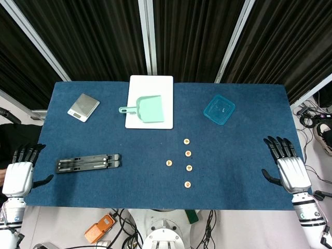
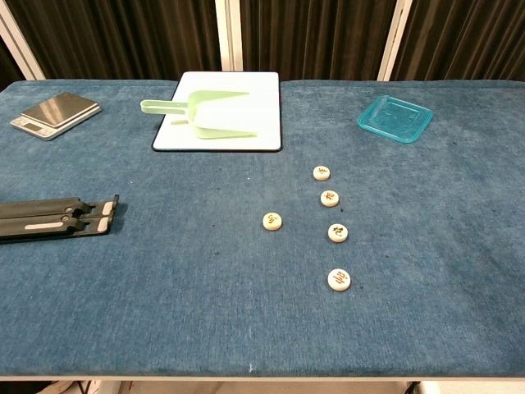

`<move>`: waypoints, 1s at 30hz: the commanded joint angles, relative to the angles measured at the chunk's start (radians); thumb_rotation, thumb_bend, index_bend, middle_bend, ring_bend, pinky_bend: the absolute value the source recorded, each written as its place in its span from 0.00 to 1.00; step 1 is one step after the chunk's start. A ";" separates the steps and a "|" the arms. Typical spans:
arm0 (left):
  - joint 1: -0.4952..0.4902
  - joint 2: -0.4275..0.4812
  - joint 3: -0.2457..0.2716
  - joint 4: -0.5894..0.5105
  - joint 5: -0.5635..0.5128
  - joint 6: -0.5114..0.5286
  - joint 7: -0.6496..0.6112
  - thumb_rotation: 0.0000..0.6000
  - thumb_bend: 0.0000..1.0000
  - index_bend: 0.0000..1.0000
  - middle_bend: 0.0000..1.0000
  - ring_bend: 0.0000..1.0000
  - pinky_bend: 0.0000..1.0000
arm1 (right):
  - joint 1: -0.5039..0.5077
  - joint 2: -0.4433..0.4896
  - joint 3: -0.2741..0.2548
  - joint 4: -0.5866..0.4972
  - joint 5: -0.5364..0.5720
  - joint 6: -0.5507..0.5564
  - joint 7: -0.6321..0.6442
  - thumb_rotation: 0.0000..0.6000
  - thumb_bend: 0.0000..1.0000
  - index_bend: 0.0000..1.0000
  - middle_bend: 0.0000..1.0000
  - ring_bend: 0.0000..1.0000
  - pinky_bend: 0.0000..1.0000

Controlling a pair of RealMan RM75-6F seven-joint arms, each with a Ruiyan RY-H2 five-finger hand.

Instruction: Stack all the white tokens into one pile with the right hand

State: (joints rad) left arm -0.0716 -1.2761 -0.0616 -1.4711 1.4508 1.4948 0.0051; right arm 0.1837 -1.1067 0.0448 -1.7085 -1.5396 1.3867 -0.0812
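Observation:
Several white tokens with dark markings lie flat and apart on the blue table cloth, none on top of another. One token [image 2: 271,221] sits left of the rest; the others run in a loose column from a far token [image 2: 321,172] through a middle token [image 2: 330,198] to the nearest token [image 2: 339,280]. From the head they show around the column token [image 1: 188,153]. My right hand [image 1: 289,168] hovers open at the table's right edge, fingers spread, far from the tokens. At the left edge my left hand [image 1: 22,171] is open too. Neither hand appears in the chest view.
A white board [image 1: 150,101] with a green scoop [image 1: 147,109] lies at the back centre. A teal lid [image 1: 219,109] sits back right, a small silver scale [image 1: 83,107] back left. A black folded stand [image 1: 88,163] lies at the left front.

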 commanded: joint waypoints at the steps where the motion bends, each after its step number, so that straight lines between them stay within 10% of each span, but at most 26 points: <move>1: 0.001 0.004 -0.002 0.000 0.000 0.004 -0.004 1.00 0.08 0.17 0.14 0.07 0.00 | 0.007 -0.004 -0.002 -0.008 -0.011 -0.006 -0.006 1.00 0.41 0.10 0.11 0.02 0.05; 13: 0.021 -0.008 0.013 0.002 0.017 0.032 -0.011 1.00 0.08 0.17 0.14 0.07 0.00 | 0.138 -0.100 -0.084 0.006 -0.169 -0.226 -0.022 1.00 0.40 0.20 0.12 0.04 0.06; 30: 0.034 0.007 0.010 -0.008 0.018 0.049 -0.007 1.00 0.08 0.17 0.14 0.07 0.00 | 0.317 -0.402 -0.052 0.149 -0.146 -0.460 -0.196 1.00 0.40 0.42 0.12 0.04 0.07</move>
State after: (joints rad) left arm -0.0374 -1.2689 -0.0517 -1.4786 1.4684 1.5436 -0.0020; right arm 0.4914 -1.4973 -0.0111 -1.5697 -1.6926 0.9344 -0.2714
